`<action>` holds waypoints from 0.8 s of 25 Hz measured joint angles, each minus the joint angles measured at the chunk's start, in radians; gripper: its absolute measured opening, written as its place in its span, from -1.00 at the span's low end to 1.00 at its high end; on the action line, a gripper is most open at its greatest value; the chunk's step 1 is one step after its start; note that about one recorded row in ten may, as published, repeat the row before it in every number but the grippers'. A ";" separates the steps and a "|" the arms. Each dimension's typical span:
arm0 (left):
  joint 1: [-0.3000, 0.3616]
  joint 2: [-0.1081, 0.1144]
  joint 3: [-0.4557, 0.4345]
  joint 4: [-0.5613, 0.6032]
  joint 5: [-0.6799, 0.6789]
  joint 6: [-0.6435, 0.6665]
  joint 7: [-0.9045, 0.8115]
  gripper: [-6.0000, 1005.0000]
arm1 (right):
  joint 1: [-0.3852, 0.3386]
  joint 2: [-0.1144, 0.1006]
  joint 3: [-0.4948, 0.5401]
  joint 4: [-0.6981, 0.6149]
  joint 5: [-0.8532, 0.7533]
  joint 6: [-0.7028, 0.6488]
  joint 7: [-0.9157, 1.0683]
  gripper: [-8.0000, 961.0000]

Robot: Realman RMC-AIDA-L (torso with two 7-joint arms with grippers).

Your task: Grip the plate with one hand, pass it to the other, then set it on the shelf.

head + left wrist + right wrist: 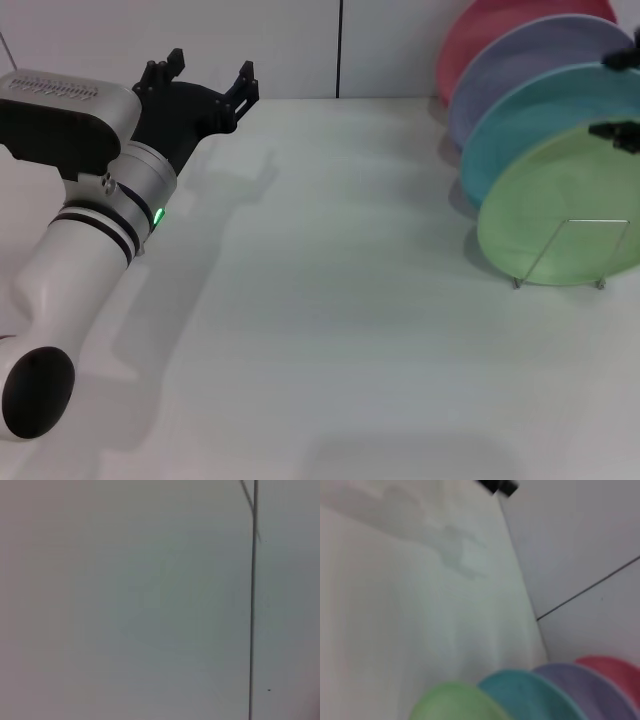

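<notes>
The light-green plate (pixel 560 205) stands on edge at the front of the silver wire shelf (pixel 585 245) at the right of the white table (pixel 330 300). Its rim also shows in the right wrist view (pixel 455 702). My right gripper (pixel 620 95) shows only as two black fingertips (pixel 622 57) at the right edge, above the green plate's upper rim; they are spread apart and hold nothing. My left gripper (pixel 205 78), black on the thick white arm with the green light, is open and empty at the far left, well away from the plates.
Behind the green plate stand a teal-blue plate (pixel 530 115), a lavender plate (pixel 520 60) and a pink plate (pixel 490 35), all leaning in a row. The left wrist view shows only the grey wall with a dark seam (pixel 252 605).
</notes>
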 joint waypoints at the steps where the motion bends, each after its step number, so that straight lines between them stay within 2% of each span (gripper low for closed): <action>1: 0.000 0.000 0.000 0.000 0.001 -0.002 0.000 0.73 | -0.003 0.000 0.002 -0.021 0.024 0.005 0.010 0.36; 5: 0.006 0.002 -0.003 -0.006 0.003 -0.001 0.002 0.73 | -0.031 0.000 0.063 -0.100 0.183 0.122 0.070 0.40; 6: 0.008 0.002 -0.005 -0.006 0.004 0.013 0.009 0.73 | -0.073 0.000 0.139 -0.103 0.332 0.229 0.090 0.40; 7: 0.008 0.002 -0.005 -0.006 0.004 0.013 0.009 0.73 | -0.073 0.000 0.139 -0.103 0.332 0.229 0.090 0.41; 10: 0.017 0.002 -0.006 0.008 0.005 0.070 0.013 0.73 | -0.164 0.000 0.289 -0.031 0.628 0.332 0.040 0.44; 11: 0.028 0.003 -0.005 0.016 0.005 0.109 0.014 0.73 | -0.235 0.000 0.402 0.107 0.904 0.334 -0.058 0.45; 12: 0.028 0.003 -0.005 0.016 0.005 0.109 0.014 0.73 | -0.235 0.000 0.402 0.107 0.904 0.334 -0.058 0.46; 14: 0.053 0.003 -0.002 0.026 0.005 0.179 0.014 0.73 | -0.308 -0.001 0.480 0.303 1.190 0.313 -0.177 0.48; 15: 0.062 0.004 -0.002 0.029 0.005 0.200 0.014 0.73 | -0.350 -0.005 0.504 0.432 1.345 0.287 -0.265 0.49; 16: 0.087 0.003 -0.001 0.053 0.005 0.280 0.013 0.73 | -0.408 -0.015 0.521 0.703 1.587 0.208 -0.456 0.50; 17: 0.087 0.003 -0.001 0.053 0.005 0.280 0.013 0.73 | -0.408 -0.015 0.521 0.703 1.587 0.208 -0.456 0.50; 20: 0.102 0.001 0.000 0.105 0.005 0.357 0.002 0.73 | -0.458 -0.022 0.563 1.167 1.892 0.066 -0.773 0.53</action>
